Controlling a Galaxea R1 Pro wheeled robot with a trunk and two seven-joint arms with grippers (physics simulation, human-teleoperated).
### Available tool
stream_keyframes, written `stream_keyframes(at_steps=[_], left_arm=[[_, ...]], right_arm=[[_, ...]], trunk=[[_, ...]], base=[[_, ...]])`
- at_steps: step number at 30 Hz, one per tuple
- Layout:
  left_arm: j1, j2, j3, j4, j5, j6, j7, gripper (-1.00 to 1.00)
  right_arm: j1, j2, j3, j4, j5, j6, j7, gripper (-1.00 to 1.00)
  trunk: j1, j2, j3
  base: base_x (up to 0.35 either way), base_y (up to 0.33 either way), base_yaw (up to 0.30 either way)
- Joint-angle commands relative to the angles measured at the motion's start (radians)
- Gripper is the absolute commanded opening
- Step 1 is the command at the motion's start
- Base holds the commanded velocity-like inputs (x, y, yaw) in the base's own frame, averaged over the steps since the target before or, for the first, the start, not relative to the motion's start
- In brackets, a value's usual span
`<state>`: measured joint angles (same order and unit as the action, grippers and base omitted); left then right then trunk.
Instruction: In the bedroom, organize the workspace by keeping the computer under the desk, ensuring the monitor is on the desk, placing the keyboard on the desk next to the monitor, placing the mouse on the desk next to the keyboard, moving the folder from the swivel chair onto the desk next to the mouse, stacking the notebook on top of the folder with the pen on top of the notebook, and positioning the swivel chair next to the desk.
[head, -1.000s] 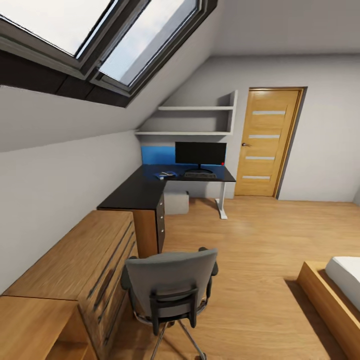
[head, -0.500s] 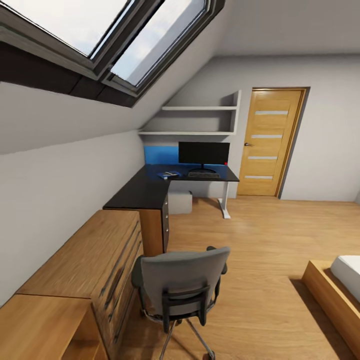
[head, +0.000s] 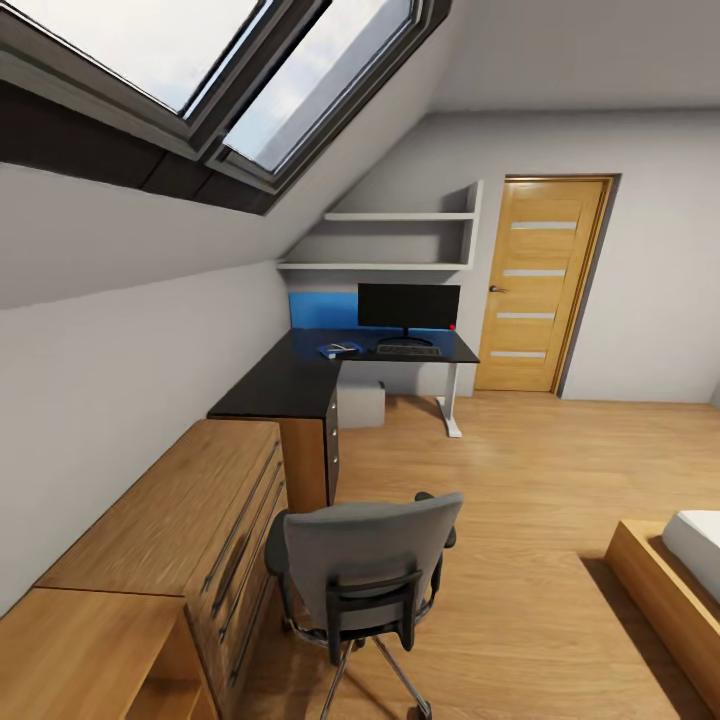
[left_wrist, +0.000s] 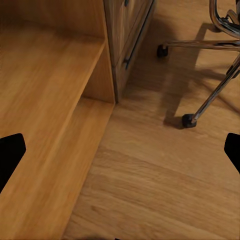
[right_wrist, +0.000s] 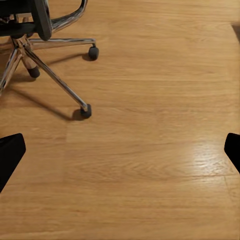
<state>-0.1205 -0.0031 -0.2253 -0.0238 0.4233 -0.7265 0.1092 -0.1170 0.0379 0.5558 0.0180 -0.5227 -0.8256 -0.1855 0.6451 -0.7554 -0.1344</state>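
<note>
Both grippers, left (left_wrist: 120, 150) and right (right_wrist: 120, 150), spread wide and empty above the wood floor (right_wrist: 150, 150). We see the swivel chair (head: 365, 570) beside the wooden chest (head: 175, 520), well apart from the desk (head: 300, 380) bearing monitor (head: 408, 306) and keyboard (head: 407, 351).
</note>
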Motion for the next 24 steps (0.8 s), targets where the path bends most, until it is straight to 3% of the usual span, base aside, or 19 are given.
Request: stream_keyframes(at_steps=[1,24], left_arm=[[-0.001,0.0,-0.009,0.0,0.0,-0.003,0.011,1.0],[-0.001,-0.001,-0.011,-0.002,0.0,-0.001,0.019,1.0]], right_arm=[[-0.001,0.001,0.009,0.002,-0.002,-0.003,-0.005,1.0],[-0.001,0.0,0.012,0.002,0.005,-0.001,-0.005,1.0]], trunk=[[0.0,-0.001,-0.002],[0.0,-0.001,-0.002]], base=[[-0.001,0.002,0.0],[0.0,0.0,0.0]])
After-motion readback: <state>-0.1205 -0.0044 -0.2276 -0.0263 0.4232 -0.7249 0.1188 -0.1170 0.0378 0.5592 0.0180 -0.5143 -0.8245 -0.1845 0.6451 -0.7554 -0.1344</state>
